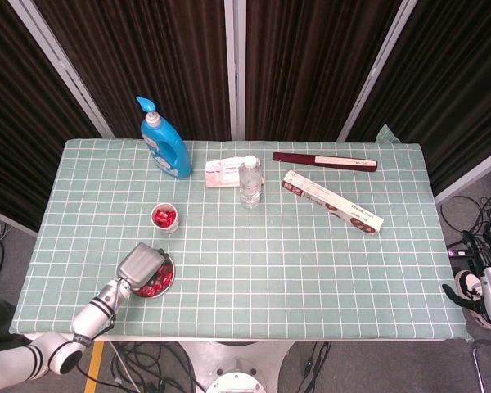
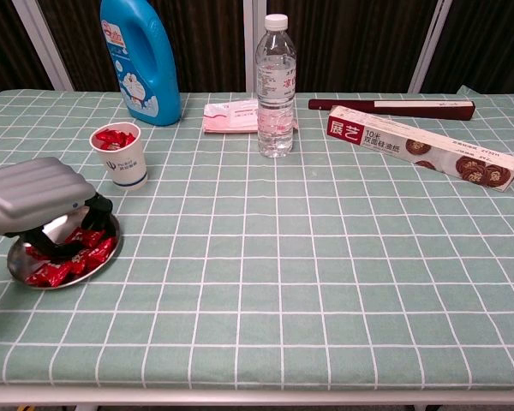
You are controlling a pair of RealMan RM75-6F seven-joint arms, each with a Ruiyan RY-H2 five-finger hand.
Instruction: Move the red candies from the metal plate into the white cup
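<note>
A small metal plate (image 1: 171, 276) (image 2: 17, 262) with several red candies (image 1: 155, 284) (image 2: 70, 264) sits near the table's front left edge. My left hand (image 1: 141, 264) (image 2: 34, 193) hovers over it, back up, with its dark fingers (image 2: 84, 224) reaching down among the candies. Whether they pinch one is hidden. Just behind the plate stands the white cup (image 1: 165, 219) (image 2: 122, 163), upright, with red candies (image 2: 113, 137) inside. My right hand (image 1: 479, 295) hangs off the table's right side, low and small in the head view only.
A blue detergent bottle (image 1: 165, 147) (image 2: 141, 60) stands at the back left. A pink packet (image 1: 225, 173) (image 2: 231, 116) and a water bottle (image 1: 250, 182) (image 2: 276, 86) sit mid-back. A long baking paper box (image 1: 331, 202) (image 2: 420, 145) and a dark red box (image 1: 323, 161) (image 2: 394, 107) lie back right.
</note>
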